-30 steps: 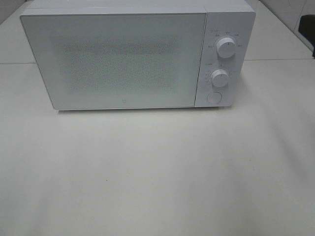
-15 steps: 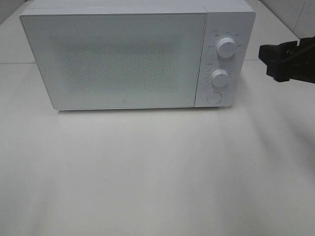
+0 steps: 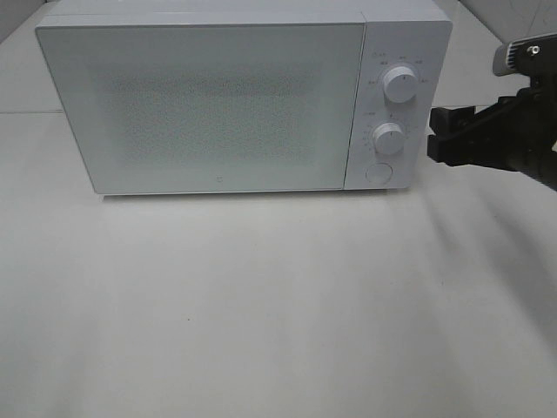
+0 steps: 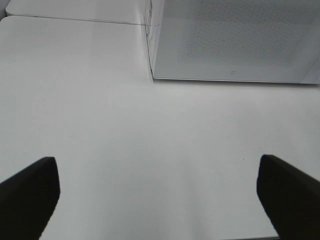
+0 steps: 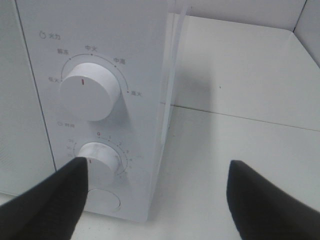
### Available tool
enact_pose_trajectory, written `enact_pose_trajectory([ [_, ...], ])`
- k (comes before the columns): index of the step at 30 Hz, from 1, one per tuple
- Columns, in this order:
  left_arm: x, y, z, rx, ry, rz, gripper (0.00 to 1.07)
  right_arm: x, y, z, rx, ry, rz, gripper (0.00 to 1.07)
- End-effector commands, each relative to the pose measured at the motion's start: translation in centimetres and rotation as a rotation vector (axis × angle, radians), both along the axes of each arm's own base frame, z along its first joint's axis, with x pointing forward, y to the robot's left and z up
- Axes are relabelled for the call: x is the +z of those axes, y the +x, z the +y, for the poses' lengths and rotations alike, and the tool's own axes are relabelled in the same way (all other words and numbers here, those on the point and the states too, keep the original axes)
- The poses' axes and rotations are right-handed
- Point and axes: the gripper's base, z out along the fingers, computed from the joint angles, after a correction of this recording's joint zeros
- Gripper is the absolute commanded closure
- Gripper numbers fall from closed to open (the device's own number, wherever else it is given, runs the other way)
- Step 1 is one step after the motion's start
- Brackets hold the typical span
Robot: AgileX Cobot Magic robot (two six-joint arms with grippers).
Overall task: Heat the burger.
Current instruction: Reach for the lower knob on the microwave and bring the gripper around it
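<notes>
Although the burger was the item of interest, it could not be located in any view; the frosted door [image 3: 204, 109] of the white microwave [image 3: 396, 26] was shut and nothing behind it could be made out. The microwave stood toward the back of the white table [image 3: 261, 305], with its control panel on the right: an upper knob [image 3: 400, 84], a lower knob [image 3: 389, 138] below it and a round button [image 3: 379, 172] at the bottom. From the high camera, the right gripper [image 3: 438, 137] hung just beside the microwave's right side, level with the lower knob and pointing toward the panel, with a narrow gap between the two. The right wrist camera showed its fingers [image 5: 50, 200] spread wide with nothing held; one finger overlapped the lower knob in that view, and contact could not be confirmed. The upper knob's red mark pointed up, toward the middle of its scale. The left gripper [image 4: 160, 197] appeared only in its own wrist camera, hanging over bare table in front of the microwave and well apart from it, fingers [image 4: 30, 195] fully spread and empty.
</notes>
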Motion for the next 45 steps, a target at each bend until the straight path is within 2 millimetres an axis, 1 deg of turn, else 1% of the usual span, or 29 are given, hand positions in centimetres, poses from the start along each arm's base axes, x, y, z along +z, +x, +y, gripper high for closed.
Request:
enact_pose_trajectory([
  [1, -0.1, -0.1, -0.1, 0.003, -0.011, -0.011, 0.06, -0.2, 0.1, 0.7, -0.016, -0.028, -0.044, 0.31],
  [3, -0.1, -0.1, -0.1, 0.003, -0.011, -0.011, 0.06, -0.9, 0.1, 1.7, -0.048, -0.011, -0.053, 0.31],
  [4, -0.1, -0.1, -0.1, 0.003, -0.011, -0.011, 0.06, -0.9, 0.1, 1.7, -0.048, -0.011, -0.053, 0.31],
  [5, -0.1, -0.1, -0.1, 0.003, -0.011, -0.011, 0.06, -1.2, 0.0, 2.4, -0.070, 0.011, -0.071, 0.31],
  [6, -0.1, -0.1, -0.1, 0.003, -0.011, -0.011, 0.06, -1.2, 0.0, 2.4, -0.070, 0.011, -0.071, 0.31],
  [7, -0.1, -0.1, -0.1, 0.003, -0.011, -0.011, 0.06, -1.4, 0.0, 2.8, -0.081, 0.022, -0.079, 0.31],
  [8, -0.1, -0.1, -0.1, 0.003, -0.011, -0.011, 0.06, -1.9, -0.2, 3.6, -0.098, 0.035, -0.090, 0.31],
  [9, -0.1, -0.1, -0.1, 0.003, -0.011, -0.011, 0.06, -1.9, -0.2, 3.6, -0.098, 0.035, -0.090, 0.31],
  [11, -0.1, -0.1, -0.1, 0.003, -0.011, -0.011, 0.06, -2.7, -0.5, 4.5, -0.118, 0.039, -0.090, 0.31],
  [12, -0.1, -0.1, -0.1, 0.003, -0.011, -0.011, 0.06, -2.7, -0.5, 4.5, -0.118, 0.039, -0.090, 0.31],
  [14, -0.1, -0.1, -0.1, 0.003, -0.011, -0.011, 0.06, -3.6, -0.8, 5.2, -0.129, 0.044, -0.070, 0.31],
  [19, -0.1, -0.1, -0.1, 0.003, -0.011, -0.011, 0.06, -4.5, -0.8, 5.8, -0.171, 0.091, -0.084, 0.31],
  [23, -0.1, -0.1, -0.1, 0.003, -0.011, -0.011, 0.06, -5.1, -0.4, 6.0, -0.180, 0.090, -0.074, 0.31],
  [28, -0.1, -0.1, -0.1, 0.003, -0.011, -0.011, 0.06, -5.9, 0.6, 6.7, -0.186, 0.092, -0.079, 0.31],
  [37, -0.1, -0.1, -0.1, 0.003, -0.011, -0.011, 0.06, -6.3, 1.7, 7.3, -0.188, 0.097, -0.090, 0.31],
  [39, -0.1, -0.1, -0.1, 0.003, -0.011, -0.011, 0.06, -6.9, 2.2, 7.6, -0.188, 0.092, -0.083, 0.31],
  [40, -0.1, -0.1, -0.1, 0.003, -0.011, -0.011, 0.06, -6.9, 2.2, 7.6, -0.188, 0.092, -0.083, 0.31],
  [42, -0.1, -0.1, -0.1, 0.003, -0.011, -0.011, 0.06, -7.3, 2.8, 7.5, -0.193, 0.086, -0.078, 0.31],
  [43, -0.1, -0.1, -0.1, 0.003, -0.011, -0.011, 0.06, -7.3, 2.8, 7.5, -0.193, 0.086, -0.078, 0.31],
  [45, -0.1, -0.1, -0.1, 0.003, -0.011, -0.011, 0.06, -7.2, 3.5, 7.3, -0.200, 0.096, -0.088, 0.31],
])
